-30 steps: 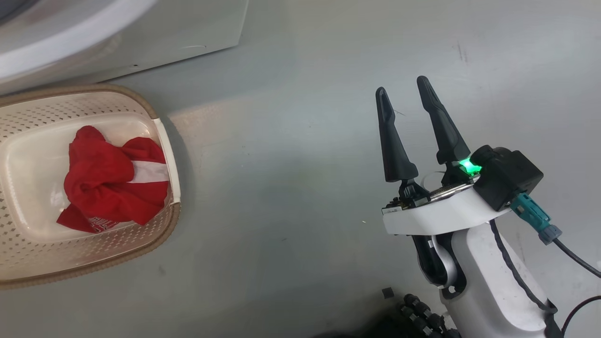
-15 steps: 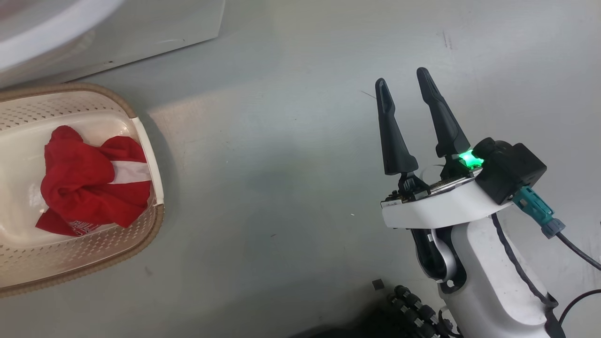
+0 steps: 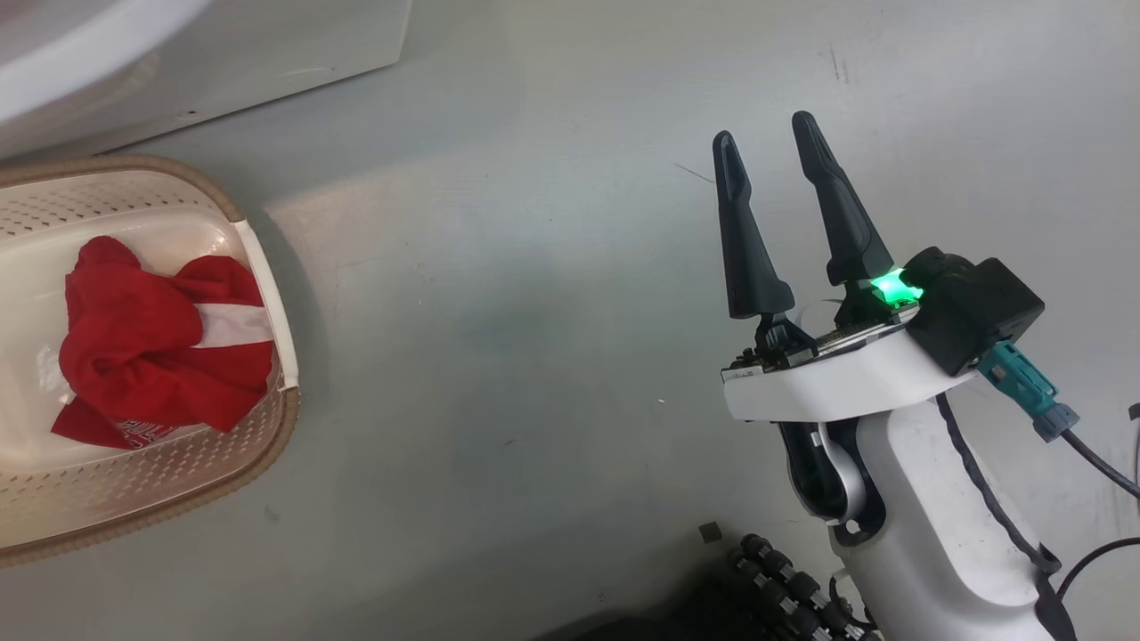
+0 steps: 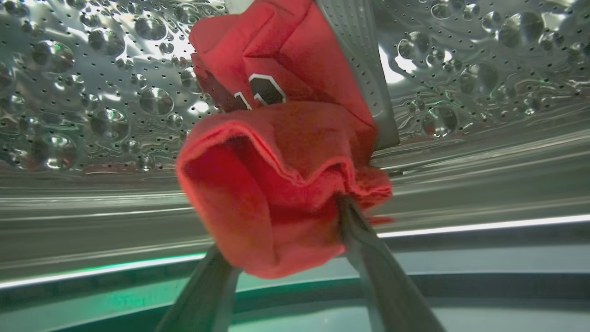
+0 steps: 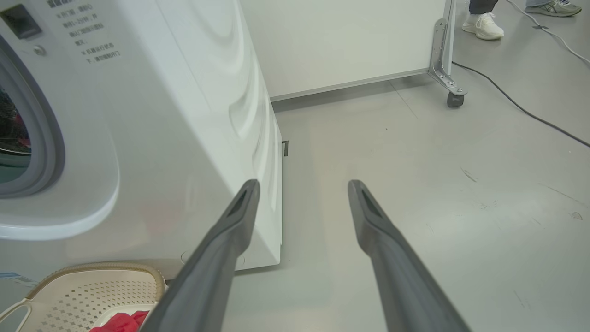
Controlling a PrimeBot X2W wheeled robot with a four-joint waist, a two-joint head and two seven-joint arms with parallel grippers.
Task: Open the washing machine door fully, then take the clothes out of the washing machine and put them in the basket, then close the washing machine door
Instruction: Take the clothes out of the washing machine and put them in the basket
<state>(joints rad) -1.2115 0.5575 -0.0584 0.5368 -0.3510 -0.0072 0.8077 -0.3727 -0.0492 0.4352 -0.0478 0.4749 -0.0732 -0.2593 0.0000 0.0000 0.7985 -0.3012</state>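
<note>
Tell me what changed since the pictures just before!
The head camera turned, so the basket, the red clothes lying in it and the washing machine slid left in the picture. They did not move on the floor. Nothing was grabbed or let go here. The right gripper stayed open and empty above the floor.

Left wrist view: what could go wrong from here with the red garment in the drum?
1. The left gripper straddles only a bunched fold of the red garment. Whether it is clamped is unclear, so the cloth may slip on the pull.
2. The garment lies against the grey perforated paddle of the drum and might drag or catch there.
</note>
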